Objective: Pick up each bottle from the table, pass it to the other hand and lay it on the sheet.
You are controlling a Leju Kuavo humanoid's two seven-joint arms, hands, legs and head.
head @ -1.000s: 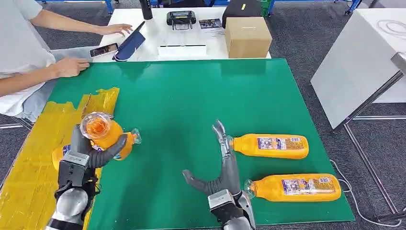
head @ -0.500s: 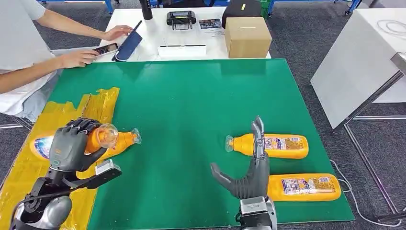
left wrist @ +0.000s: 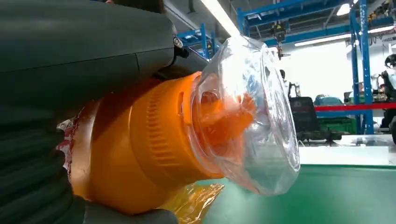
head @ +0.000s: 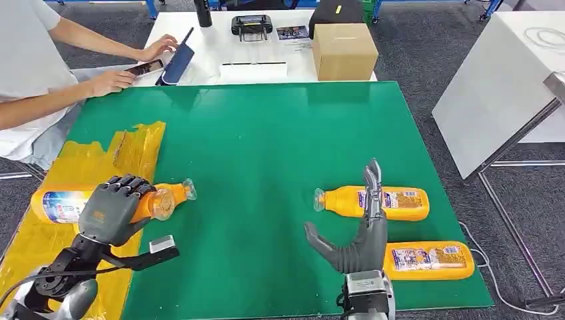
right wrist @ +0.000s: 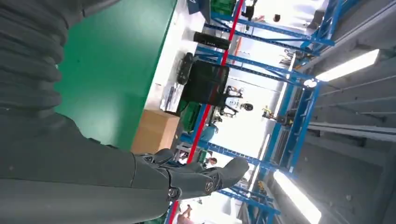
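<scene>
Seen against the yellow sheet (head: 80, 167), at the near left of the green table (head: 266, 133): one orange bottle (head: 63, 203), on its side, label end to the left, clear cap end to the right, clamped in your left hand (head: 113, 213). The left wrist view shows the fingers (left wrist: 70, 51) wrapped over the orange shoulder of the bottle (left wrist: 140, 149), with the clear cap standing out past them toward the green.

Next item: a second bottle (head: 174, 195), just to the right, neck and clear cap over the sheet's edge onto the green. It lies on the sheet; whether or not it touches the one you hold, I cannot tell (the hand covers part of it).

Handling note: I cannot tell whether the held bottle is down on the sheet or still above it. Let it settle flat before you loosen, spread the fingers slowly, and lift the hand straight up, not sideways, since a round bottle on crinkled film is likely to roll and may nudge its neighbour off the sheet.

Right side of the table, near: two more bottles awaiting their turn, one farther (head: 373, 202), one nearer (head: 426, 260), both lying flat with caps to the left. Your right hand (head: 356, 233) hovers by them, fingers spread, holding nothing; the nearer bottle is partly behind it.

Far edge: a person's hands (head: 110, 81) at a phone, a cardboard box (head: 343, 50) on the white table (head: 220, 47).
</scene>
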